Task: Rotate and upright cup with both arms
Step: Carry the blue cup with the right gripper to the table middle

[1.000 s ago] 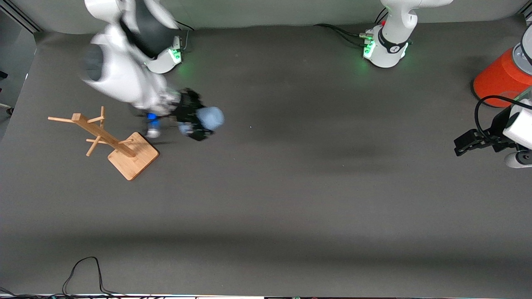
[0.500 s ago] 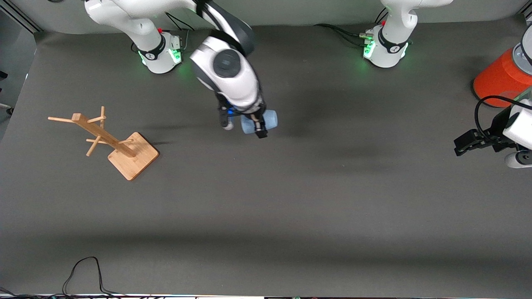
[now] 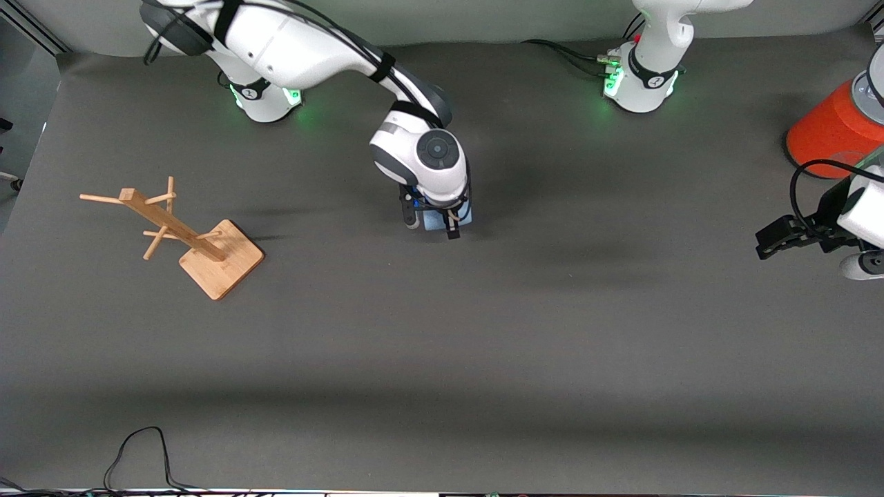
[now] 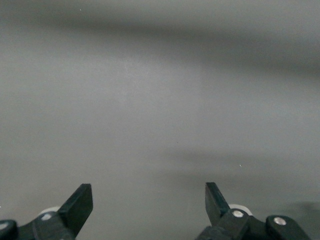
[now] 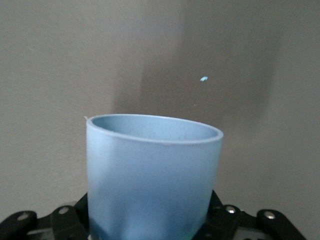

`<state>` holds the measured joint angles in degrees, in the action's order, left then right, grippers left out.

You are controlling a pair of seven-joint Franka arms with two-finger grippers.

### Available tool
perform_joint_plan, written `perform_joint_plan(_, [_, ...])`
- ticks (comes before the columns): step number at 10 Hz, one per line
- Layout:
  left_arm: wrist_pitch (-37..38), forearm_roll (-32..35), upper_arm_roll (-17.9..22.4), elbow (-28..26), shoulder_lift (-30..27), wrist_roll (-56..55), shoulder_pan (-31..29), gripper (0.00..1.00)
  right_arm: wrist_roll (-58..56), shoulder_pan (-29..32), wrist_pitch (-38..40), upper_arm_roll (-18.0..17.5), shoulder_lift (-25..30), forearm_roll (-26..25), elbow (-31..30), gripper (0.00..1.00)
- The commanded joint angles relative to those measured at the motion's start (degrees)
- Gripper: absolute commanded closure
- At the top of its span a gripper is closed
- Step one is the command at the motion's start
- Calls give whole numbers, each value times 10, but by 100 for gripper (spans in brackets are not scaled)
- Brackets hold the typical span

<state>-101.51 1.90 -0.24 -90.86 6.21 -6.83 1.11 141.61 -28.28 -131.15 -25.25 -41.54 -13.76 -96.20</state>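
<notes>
The cup [image 3: 433, 219] is a small light-blue tumbler held in my right gripper [image 3: 449, 226] over the middle of the table, mostly hidden under the wrist in the front view. In the right wrist view the cup [image 5: 152, 170] fills the space between the jaws of the right gripper [image 5: 150, 222]. Its open rim is turned so that the wrist camera sees into it. My left gripper [image 3: 762, 246] waits open and empty at the left arm's end of the table. In the left wrist view the left gripper [image 4: 149, 197] has only bare table between its fingertips.
A wooden peg rack [image 3: 173, 231] stands on a square base toward the right arm's end. A big orange-red can [image 3: 825, 131] stands at the left arm's end. A black cable [image 3: 138, 449] loops at the table's near edge.
My right arm has swung from beside the wooden rack toward the table's middle, carrying the cup and turning its wrist to point downward. The left arm has not moved.
</notes>
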Motion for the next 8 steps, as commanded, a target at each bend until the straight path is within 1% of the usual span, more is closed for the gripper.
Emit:
perform_joint_plan(1, [13, -7, 1, 13, 4, 4, -2, 0, 31, -16, -14, 3, -21, -37, 19, 60])
perform_joint_plan(2, [11, -8, 1, 13, 4, 4, -2, 0, 56, -22, -14, 3, -22, -63, 14, 5])
perform_joint_plan(3, [10, -8, 1, 14, 4, 4, -2, 0, 95, -28, -13, 2, -24, -111, 14, 0])
perform_joint_plan(5, [10, -8, 1, 14, 5, 2, -1, 0, 89, -18, -4, 0, -12, -116, 16, 0])
perform_joint_plan(6, [10, -8, 1, 15, 8, 2, 0, 0, 34, -9, 44, -4, 8, -110, 21, 0])
perform_joint_plan(7, [6, -8, 0, 15, 13, 2, 5, 0, -30, 2, 81, -6, 44, -74, 21, 0])
perform_joint_plan(8, [4, -9, -1, 15, 17, 2, 7, 0, -93, 14, 104, 1, 92, -2, 18, 0])
